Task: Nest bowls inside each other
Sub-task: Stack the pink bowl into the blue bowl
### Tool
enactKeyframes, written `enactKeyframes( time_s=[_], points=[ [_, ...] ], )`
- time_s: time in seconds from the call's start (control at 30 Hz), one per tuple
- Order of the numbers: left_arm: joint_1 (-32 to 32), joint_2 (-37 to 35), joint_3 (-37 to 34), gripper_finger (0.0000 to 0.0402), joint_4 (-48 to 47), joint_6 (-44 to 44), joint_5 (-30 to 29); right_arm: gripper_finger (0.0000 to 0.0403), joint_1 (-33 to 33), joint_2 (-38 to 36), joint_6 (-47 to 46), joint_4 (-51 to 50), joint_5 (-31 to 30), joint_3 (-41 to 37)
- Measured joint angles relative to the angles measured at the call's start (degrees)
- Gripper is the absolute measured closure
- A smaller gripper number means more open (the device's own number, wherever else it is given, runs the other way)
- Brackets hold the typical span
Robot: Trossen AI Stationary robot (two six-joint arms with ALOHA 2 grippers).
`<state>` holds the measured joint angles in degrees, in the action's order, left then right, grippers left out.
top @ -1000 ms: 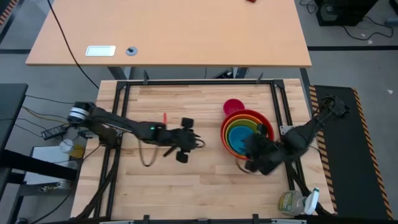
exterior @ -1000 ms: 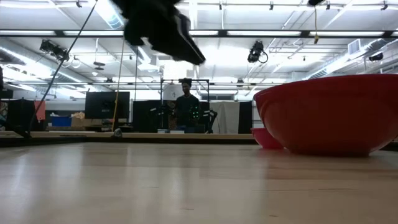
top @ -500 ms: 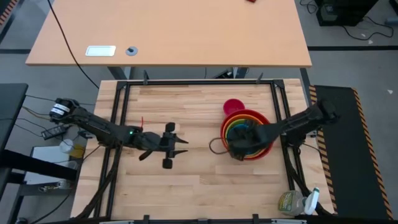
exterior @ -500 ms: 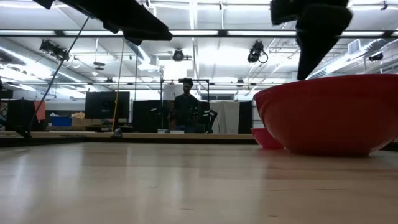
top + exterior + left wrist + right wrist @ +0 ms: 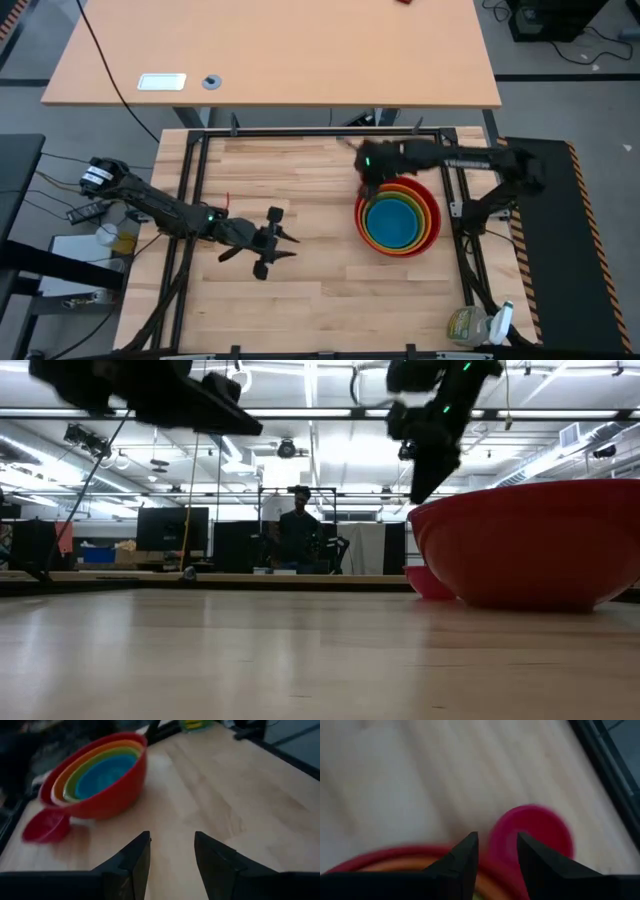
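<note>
The red bowl stands on the right half of the table, with the orange bowl, green bowl and blue bowl nested in it. The small pink bowl stands on the table against the stack's far side, also in the left wrist view. My right gripper hovers open above the pink bowl and hides most of it from above. My left gripper hangs open over the table's middle, left of the stack, nothing between its fingers.
Bare wood lies left of and in front of the stack. A black frame runs around the work table. A bottle stands at the near right corner. A second table stands behind, and a person stands far back in the room.
My right gripper has swung from the near right side of the stack, across the bowls, toward the far edge and now hangs over the pink bowl. My left gripper has drawn back toward the table's left and near edges. The bowls have not moved.
</note>
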<state>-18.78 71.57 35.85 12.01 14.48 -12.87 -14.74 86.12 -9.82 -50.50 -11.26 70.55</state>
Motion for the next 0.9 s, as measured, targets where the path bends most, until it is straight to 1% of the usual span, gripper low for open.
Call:
enactKeyframes(
  time_s=[0.07,0.13,0.23,0.37,0.43,0.53,0.63,0.7,0.77,0.9],
  points=[
    [0.9,0.0,-4.1,0.0247,6.7,2.3,0.6,0.0260,-4.8,2.1,3.7,0.9,2.2,1.1],
    [2.0,0.0,-7.5,0.0247,11.1,2.7,0.5,0.0260,-8.8,4.1,6.9,1.0,4.3,2.1],
    [3.7,-0.3,-11.1,0.0247,11.4,0.8,0.6,0.0251,-13.4,7.5,10.6,1.2,8.2,3.6],
    [5.4,-0.9,-14.4,0.0247,11.9,-1.4,0.6,0.0224,-17.1,12.7,14.0,0.8,9.3,6.3],
    [6.3,-0.9,-15.3,0.0246,11.4,-1.7,0.6,0.0205,-18.3,16.1,15.6,-0.8,9.3,8.9],
    [7.6,-0.9,-15.6,0.0246,11.7,-1.9,0.6,0.0179,-19.3,21.4,18.9,-7.3,8.9,14.6],
    [8.5,-0.9,-15.7,0.0246,11.3,-2.0,0.5,0.0161,-19.6,25.9,22.7,-15.0,6.2,20.2],
    [9.0,-0.9,-15.7,0.0246,11.4,-2.0,0.6,0.0155,-19.6,28.6,24.6,-19.3,4.9,23.0],
    [9.5,-0.9,-15.7,0.0246,11.3,-2.2,0.6,0.0154,-19.6,30.8,25.9,-21.8,5.4,24.9],
    [10.2,-0.9,-15.7,0.0246,11.3,-2.8,0.6,0.0164,-19.6,33.9,28.4,-22.2,6.3,25.4]
  ],
)
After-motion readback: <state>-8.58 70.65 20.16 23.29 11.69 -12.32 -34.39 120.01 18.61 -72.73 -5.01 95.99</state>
